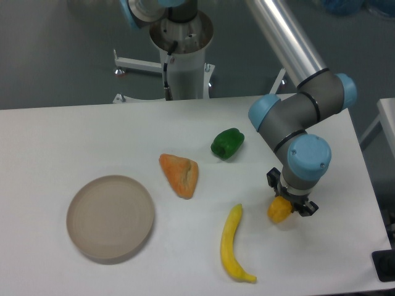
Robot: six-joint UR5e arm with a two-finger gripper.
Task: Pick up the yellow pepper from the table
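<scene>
Right of the banana [232, 245], near the white matte bench's [74, 135] right side, our end effector [290, 206] points down with both fingers clamped on the glossy, lumpy yellow pepper [279, 210]. We read no writing. Left of the banana sits a round beige plate [110, 216].

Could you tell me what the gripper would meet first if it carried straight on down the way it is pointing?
The gripper points down at the yellow pepper, which already sits right at its tip, so that comes first, with the table just beneath it. Whether the fingers already touch the pepper is unclear from this view.
</scene>
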